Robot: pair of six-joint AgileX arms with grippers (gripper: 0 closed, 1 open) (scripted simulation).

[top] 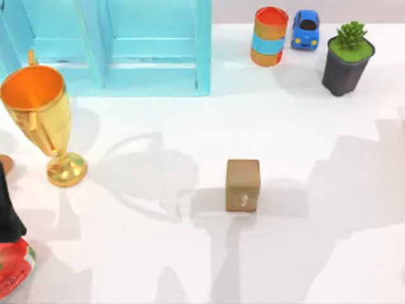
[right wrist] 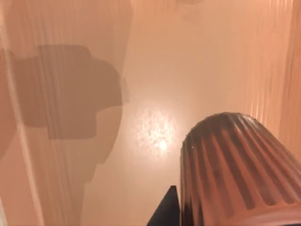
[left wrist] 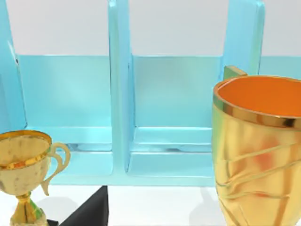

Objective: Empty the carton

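One red-and-black object [top: 11, 263] lies nearest, at the desk's [top: 158, 266] front edge, well to the left of the carton; what it is I cannot tell. The small brown carton [top: 243, 183] stands alone mid-desk, upright and seemingly closed, with nothing touching it. Whether either gripper is spread or closed, I cannot tell. Emptying has not begun, so the step in hand looks like the reach. It should come squarely from above onto the carton's side walls. The hold should be firm enough to tip the carton over bare desk, clear of the gold trophy [top: 43, 120] to its left. The only marking is a pale arrow [top: 243, 201] on the carton's near face, and no words can be read. Beyond and left of the carton stands a cyan rack [top: 152, 69]. Beyond and right of it are an orange can with a blue band [top: 269, 36], a blue toy car [top: 305, 28] and a potted plant [top: 347, 58].
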